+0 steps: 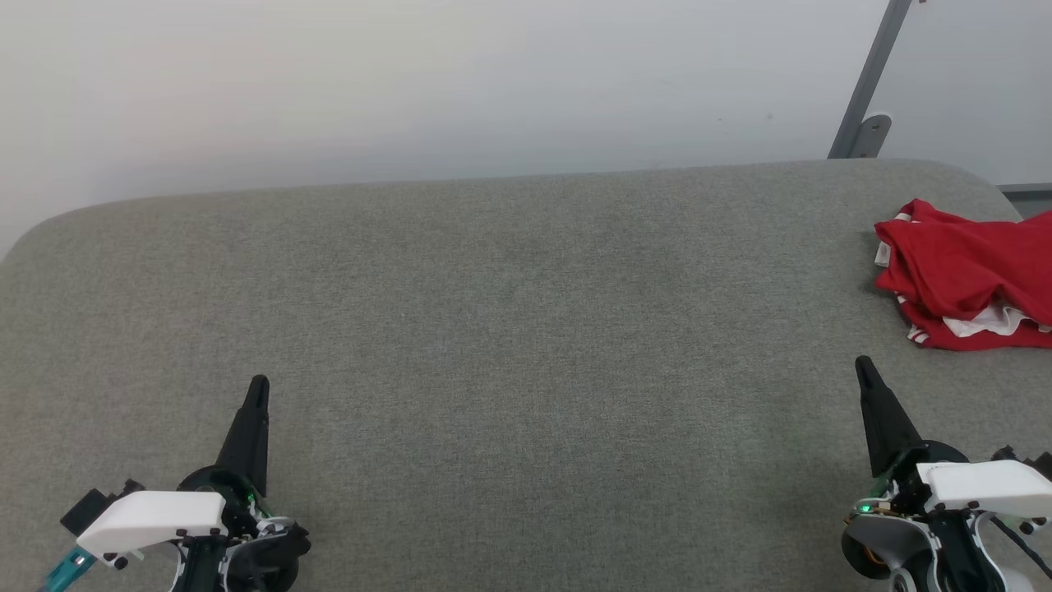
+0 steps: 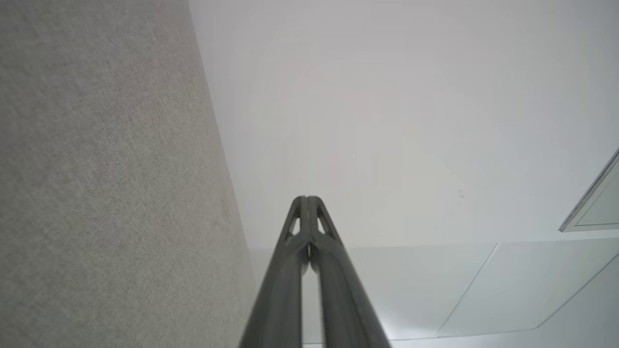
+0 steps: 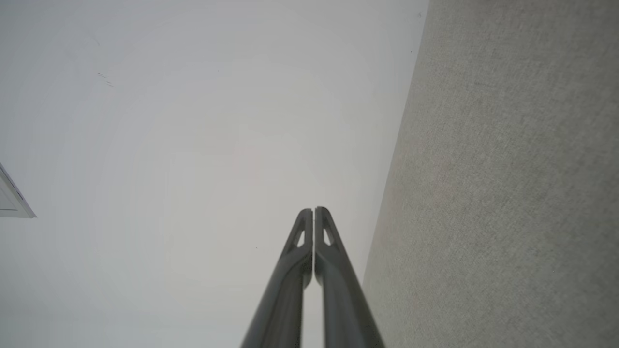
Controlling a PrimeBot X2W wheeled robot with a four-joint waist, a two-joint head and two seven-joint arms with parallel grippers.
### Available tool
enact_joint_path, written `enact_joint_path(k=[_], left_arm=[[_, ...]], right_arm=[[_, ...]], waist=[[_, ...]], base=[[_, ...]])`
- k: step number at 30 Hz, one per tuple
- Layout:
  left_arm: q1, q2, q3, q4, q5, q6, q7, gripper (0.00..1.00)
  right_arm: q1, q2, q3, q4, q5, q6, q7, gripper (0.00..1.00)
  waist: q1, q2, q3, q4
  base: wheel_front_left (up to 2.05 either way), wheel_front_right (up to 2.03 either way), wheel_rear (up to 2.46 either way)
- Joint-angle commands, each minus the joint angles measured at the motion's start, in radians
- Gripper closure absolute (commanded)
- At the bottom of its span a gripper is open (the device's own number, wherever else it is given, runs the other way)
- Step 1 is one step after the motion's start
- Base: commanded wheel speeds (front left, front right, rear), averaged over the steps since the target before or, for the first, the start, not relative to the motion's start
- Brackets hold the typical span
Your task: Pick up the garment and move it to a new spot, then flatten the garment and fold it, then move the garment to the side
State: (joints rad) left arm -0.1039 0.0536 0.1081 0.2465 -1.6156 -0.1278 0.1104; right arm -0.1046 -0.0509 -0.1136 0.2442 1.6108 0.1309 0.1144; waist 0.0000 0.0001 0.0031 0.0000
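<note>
Left fingers (image 1: 246,436), right fingers (image 1: 883,419): together, forward.

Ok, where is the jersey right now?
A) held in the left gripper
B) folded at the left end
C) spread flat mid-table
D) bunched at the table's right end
D: the garment lies crumpled at the right end of the grey table, apart from the shut right gripper.

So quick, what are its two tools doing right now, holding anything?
Left tool: closed, holding nothing.
Right tool: closed, holding nothing; the jersey lies apart from it.
</note>
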Motion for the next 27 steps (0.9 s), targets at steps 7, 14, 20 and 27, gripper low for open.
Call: enact_joint_path(k=[7,14,20,27], left_arm=[[-0.012,-0.002,0.004,0.001,0.000,-0.005,0.005,1.00],[-0.012,-0.003,0.004,0.000,0.000,-0.005,0.005,1.00],[-0.012,-0.003,0.005,0.000,0.001,-0.005,0.006,1.00],[-0.012,-0.003,0.005,0.000,0.002,-0.005,0.006,1.00]], right_arm=[[-0.009,0.002,-0.001,0.003,0.004,0.000,0.001,1.00],[-0.009,0.002,-0.001,0.003,0.004,0.000,0.001,1.00],[-0.008,0.002,-0.001,0.003,0.004,0.000,0.001,1.00],[-0.007,0.002,-0.001,0.003,0.004,0.000,0.001,1.00]], waist=[[0.0000,-0.0001,0.000,0.000],[0.0000,-0.0001,0.000,0.000],[0.0000,-0.0001,0.000,0.000],[0.0000,-0.0001,0.000,0.000]], base=[[0.00,0.00,0.00],[0.00,0.00,0.00],[0.00,0.00,0.00],[0.00,0.00,0.00]])
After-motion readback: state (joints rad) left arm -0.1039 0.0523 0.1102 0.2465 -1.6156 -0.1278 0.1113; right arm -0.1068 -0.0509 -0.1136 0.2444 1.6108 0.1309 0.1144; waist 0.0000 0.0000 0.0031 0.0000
